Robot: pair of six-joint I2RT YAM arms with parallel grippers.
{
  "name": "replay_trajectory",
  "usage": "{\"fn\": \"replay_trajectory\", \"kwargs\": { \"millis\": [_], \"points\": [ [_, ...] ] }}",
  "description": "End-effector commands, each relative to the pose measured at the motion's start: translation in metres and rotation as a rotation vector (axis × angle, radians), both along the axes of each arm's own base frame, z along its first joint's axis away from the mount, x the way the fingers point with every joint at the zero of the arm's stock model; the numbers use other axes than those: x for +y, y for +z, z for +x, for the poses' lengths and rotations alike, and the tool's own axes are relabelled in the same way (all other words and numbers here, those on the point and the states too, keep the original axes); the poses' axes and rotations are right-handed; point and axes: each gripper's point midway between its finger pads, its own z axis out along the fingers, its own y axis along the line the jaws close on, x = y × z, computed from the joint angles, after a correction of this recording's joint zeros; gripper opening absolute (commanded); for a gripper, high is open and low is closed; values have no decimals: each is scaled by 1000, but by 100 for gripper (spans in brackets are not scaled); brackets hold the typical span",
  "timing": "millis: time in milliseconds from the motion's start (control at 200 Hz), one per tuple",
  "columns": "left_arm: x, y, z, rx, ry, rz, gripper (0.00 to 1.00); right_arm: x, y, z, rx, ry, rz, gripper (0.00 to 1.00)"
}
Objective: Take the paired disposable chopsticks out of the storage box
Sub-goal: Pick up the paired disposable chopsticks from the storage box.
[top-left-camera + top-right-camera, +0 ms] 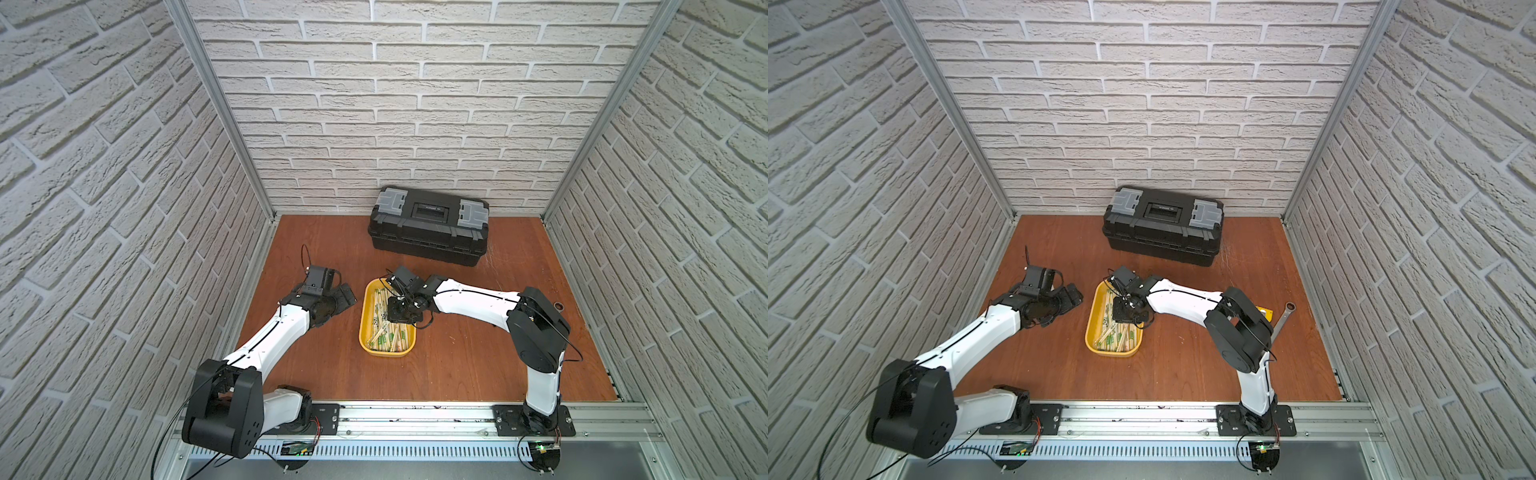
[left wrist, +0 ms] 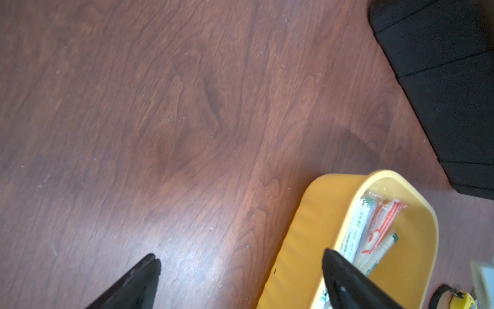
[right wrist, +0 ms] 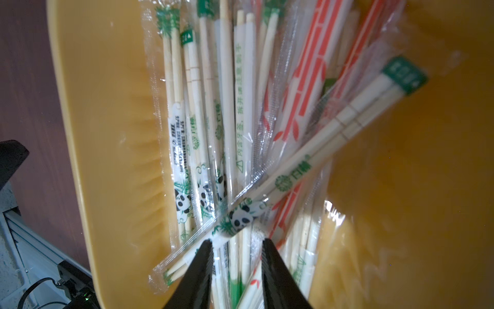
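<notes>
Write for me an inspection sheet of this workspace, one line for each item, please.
Surface: brown wooden table, lightly scuffed.
Job's things: yellow tray mid-table, full of wrapped chopsticks; none seen outside.
Clutter: shut black toolbox at the back wall; wrench at the table's right side.
Grippers: left gripper open, empty, beside the tray; right gripper down in the tray, jaws part open over the chopsticks.
Cables: black cables along both arms, loose loops at the wrists.
Surroundings: brick-pattern walls on three sides; metal rail in front.
</notes>
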Motion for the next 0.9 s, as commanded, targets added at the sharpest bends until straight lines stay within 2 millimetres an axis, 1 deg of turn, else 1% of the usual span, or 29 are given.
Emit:
{"fn": "replay_trajectory", "kwargs": {
  "millis": [0,410,495,505,515,535,755,895],
  "points": [
    [-1,-3,2,-10,-17,-1,98,1,15,0,-32,-8,14,34],
    [-2,-8,0,-3,-20,-7,98,12,3,9,-8,-5,5,34],
    [-2,-9,0,0,-19,-9,98,14,6,9,-7,-5,13,34],
    [-2,-9,0,0,-21,-9,98,14,6,9,-7,-5,13,34],
    [-2,-9,0,2,-19,-10,98,13,-4,9,7,-5,-3,34],
    [-3,-9,0,2,-21,-9,98,13,-7,8,14,-6,-7,34],
    [-3,-10,1,0,-24,-13,98,11,-10,6,26,-10,-14,34],
    [-4,-11,1,2,-27,-17,98,11,-13,8,27,-20,-18,34]
  ]
}}
